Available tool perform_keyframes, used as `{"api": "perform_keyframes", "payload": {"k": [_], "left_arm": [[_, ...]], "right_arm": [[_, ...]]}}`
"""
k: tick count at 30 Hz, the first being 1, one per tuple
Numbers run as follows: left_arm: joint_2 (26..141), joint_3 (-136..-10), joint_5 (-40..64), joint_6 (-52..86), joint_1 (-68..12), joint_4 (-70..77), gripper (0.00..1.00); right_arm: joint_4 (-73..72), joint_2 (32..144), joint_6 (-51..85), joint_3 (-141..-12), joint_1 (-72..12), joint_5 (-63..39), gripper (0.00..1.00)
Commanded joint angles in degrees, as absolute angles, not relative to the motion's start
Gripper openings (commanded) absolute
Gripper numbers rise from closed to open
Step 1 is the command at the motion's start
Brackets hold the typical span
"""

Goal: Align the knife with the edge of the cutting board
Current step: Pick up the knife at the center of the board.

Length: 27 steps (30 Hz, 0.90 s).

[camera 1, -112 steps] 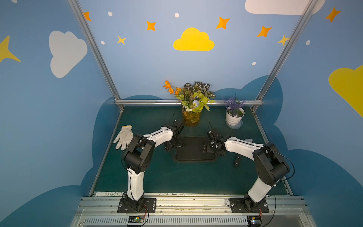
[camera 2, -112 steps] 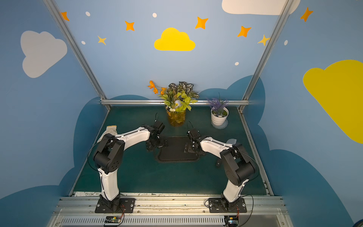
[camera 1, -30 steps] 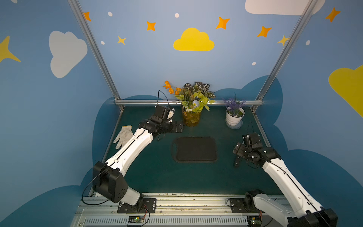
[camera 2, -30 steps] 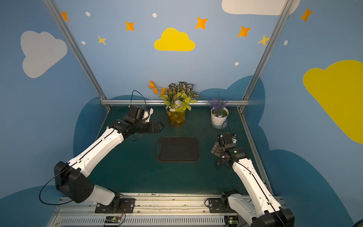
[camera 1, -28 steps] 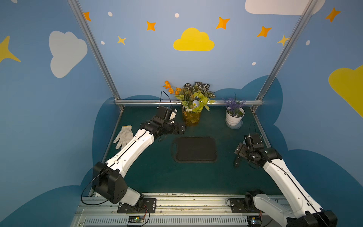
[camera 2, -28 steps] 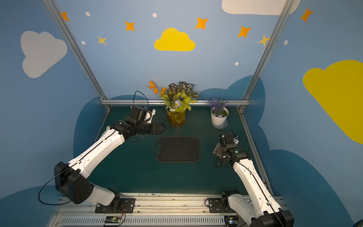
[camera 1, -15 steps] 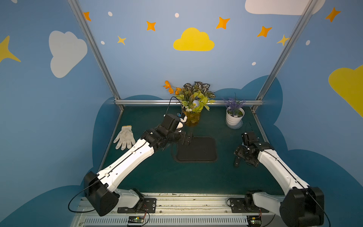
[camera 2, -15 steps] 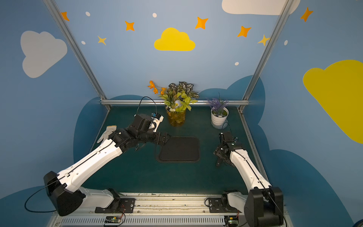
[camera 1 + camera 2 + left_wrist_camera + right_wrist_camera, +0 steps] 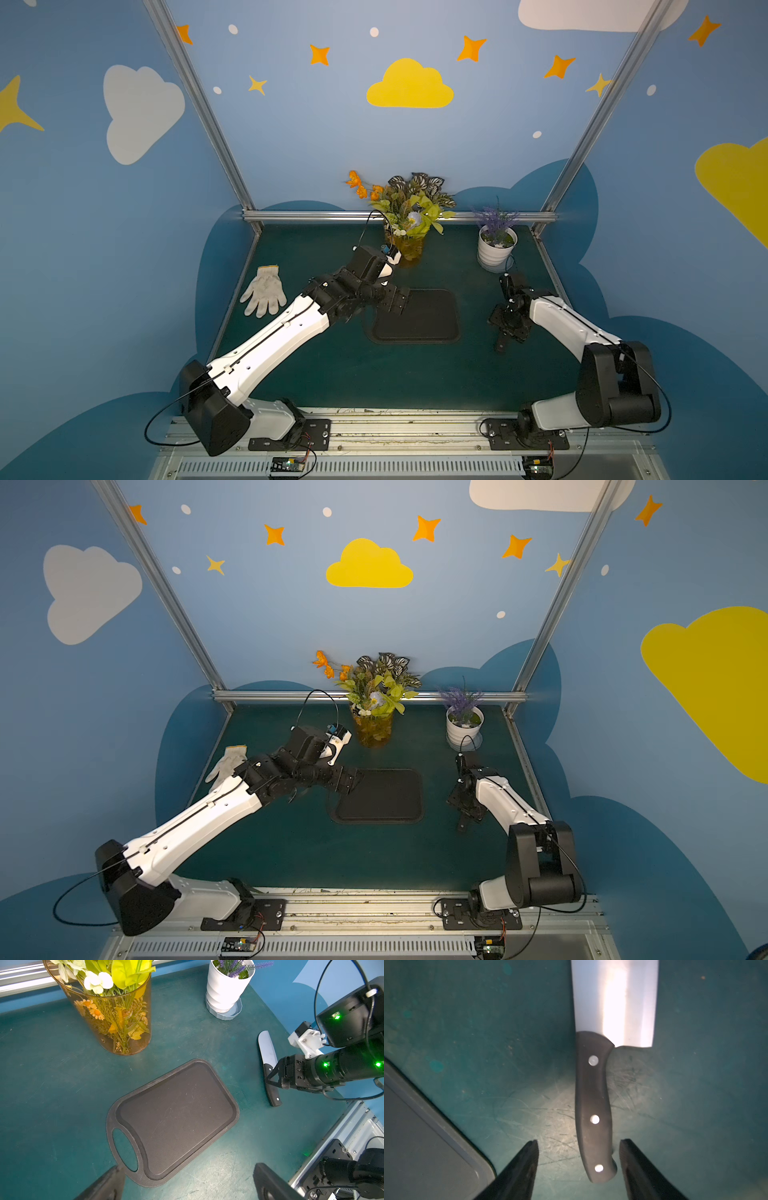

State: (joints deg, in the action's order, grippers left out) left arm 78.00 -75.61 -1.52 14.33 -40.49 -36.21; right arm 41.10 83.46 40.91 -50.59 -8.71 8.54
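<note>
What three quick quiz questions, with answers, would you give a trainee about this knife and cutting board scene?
1. True or false: the knife lies on the cutting board.
2. The right hand is: A clamped on the blade; B astride the knife's handle, with gaps on both sides; C resting on the board.
3. Name the white item lying flat on the table's left side.
Key: 1 false; 2 B; 3 the glove.

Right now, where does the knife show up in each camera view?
Top view: knife right of the cutting board, mostly under the right arm.
Top view: knife likewise right of the board.
Left wrist: knife past the board's slotless end.
Right wrist: knife handle centred, inside the open right gripper.
Shared landmark: the cutting board.
</note>
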Motion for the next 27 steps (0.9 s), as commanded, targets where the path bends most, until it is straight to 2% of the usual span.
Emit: {"api": "perform_keyframes", "payload": {"k": [1, 23, 27], "left_arm": [[77.4, -75.4, -1.5, 13.5, -40.0, -37.4, 1.00], [78.4, -74.9, -0.4, 13.5, -38.5, -36.8, 1.00], [78.7, -74.7, -0.1, 13.5, -38.3, -36.7, 1.00]], "right_arm": [[39.1, 85.4, 39.5, -50.3, -8.1, 6.5, 0.62], [38.6, 88.8, 35.1, -47.0, -5.6, 5.8, 0.60], [36.6, 89.8, 34.2, -46.5, -4.9, 4.5, 0.56]]}}
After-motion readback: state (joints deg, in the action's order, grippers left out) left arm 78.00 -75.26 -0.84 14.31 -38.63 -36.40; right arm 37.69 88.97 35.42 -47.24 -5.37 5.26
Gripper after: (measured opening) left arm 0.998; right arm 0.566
